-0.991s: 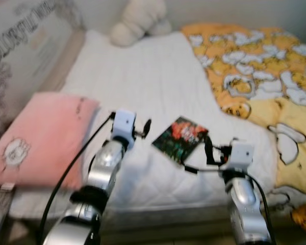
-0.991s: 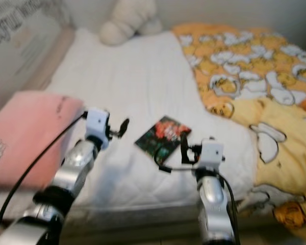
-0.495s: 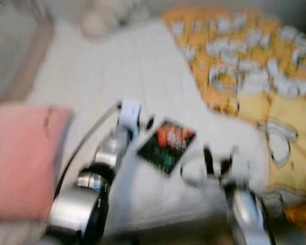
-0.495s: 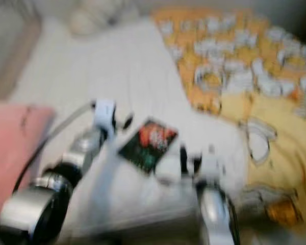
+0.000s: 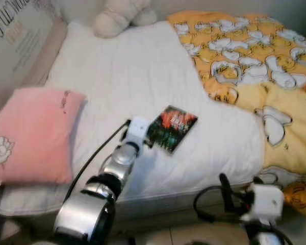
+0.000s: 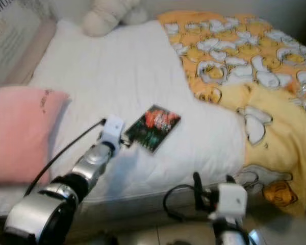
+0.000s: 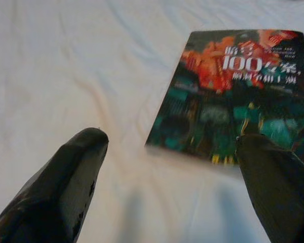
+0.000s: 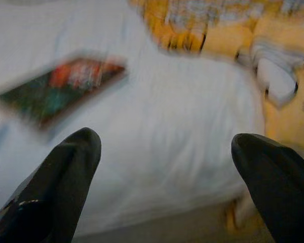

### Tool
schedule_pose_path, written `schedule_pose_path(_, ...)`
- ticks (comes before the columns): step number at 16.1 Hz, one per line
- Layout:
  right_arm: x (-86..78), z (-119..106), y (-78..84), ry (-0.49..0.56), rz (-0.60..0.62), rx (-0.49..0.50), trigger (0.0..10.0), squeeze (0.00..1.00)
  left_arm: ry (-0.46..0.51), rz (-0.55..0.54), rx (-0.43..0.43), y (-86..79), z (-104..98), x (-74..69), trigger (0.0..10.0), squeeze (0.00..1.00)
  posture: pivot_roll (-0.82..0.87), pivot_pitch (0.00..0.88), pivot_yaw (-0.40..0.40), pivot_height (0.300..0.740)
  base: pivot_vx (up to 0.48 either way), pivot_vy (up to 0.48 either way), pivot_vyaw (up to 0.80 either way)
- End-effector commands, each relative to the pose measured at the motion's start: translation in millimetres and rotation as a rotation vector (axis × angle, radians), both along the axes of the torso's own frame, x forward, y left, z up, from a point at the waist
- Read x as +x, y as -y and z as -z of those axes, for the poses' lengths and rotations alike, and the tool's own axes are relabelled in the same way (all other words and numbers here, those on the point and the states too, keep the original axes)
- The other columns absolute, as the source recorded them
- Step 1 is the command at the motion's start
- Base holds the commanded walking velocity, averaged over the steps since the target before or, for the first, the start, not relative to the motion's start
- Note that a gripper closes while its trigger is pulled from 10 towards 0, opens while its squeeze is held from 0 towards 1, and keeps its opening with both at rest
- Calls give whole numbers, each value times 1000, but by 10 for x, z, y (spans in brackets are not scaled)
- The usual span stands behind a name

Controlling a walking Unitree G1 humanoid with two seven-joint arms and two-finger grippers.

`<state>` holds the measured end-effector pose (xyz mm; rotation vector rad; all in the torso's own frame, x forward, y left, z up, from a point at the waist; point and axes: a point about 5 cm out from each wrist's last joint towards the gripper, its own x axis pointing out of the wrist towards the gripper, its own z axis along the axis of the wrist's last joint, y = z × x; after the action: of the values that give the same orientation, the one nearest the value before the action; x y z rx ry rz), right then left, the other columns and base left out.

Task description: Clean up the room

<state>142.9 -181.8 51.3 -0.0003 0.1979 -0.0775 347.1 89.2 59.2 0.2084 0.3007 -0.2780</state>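
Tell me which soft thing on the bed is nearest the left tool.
The pink pillow, beside the left tool; the plush toy and yellow duvet lie farther off.

Silver jointed arms, white wrist boxes, black cables, tapered black fingers [image 7: 66, 187].

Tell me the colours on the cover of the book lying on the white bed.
The book has a dark green-black cover with red-orange splashes and white lettering, clearest in the left wrist view.

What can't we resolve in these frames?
- Left end effector: head views hide its fingers behind the wrist camera housing.
- Book: small cover text is blurred in the left wrist view.
- Plush toy: cut off by the top edge.
- Right end effector: right wrist view is blurred.
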Motion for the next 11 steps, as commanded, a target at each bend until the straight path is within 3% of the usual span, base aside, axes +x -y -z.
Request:
schedule_pose_path(1,18,-88,-41,16,-11,4,10000,0,60,-11,-41,-49,-92,46,10000,0,-252,151,15,736,0,0,0)
schedule_pose_path(3,-33,-323,-1,87,11,-9,10000,0,167,45,-141,-169,-76,-79,10000,0,-206,115,30,736,0,0,0)
schedule_pose_path(4,-142,-506,90,146,39,-29,10000,0,244,46,-212,-362,-109,-420,10000,0,-157,83,37,736,0,0,0)
schedule_pose_path(5,-178,-546,131,156,54,-32,10000,0,266,34,-227,-435,-182,-584,10000,0,-112,53,41,736,0,0,0)
schedule_pose_path(6,-258,-549,244,152,143,14,10000,0,292,-15,-253,-554,-384,-924,10000,0,-60,12,32,736,0,0,0)
schedule_pose_path(7,-291,-515,297,146,189,42,10000,0,331,-61,-249,-627,-527,-1087,10000,0,-28,0,32,736,0,0,0)
schedule_pose_path(10,-105,-365,336,114,206,84,10000,0,366,-34,-262,-567,-578,-1114,10000,0,22,0,8,736,245,0,0)
schedule_pose_path(11,21,-374,300,137,177,83,10000,0,345,-24,-259,-510,-592,-1043,10000,0,20,0,9,736,469,0,0)
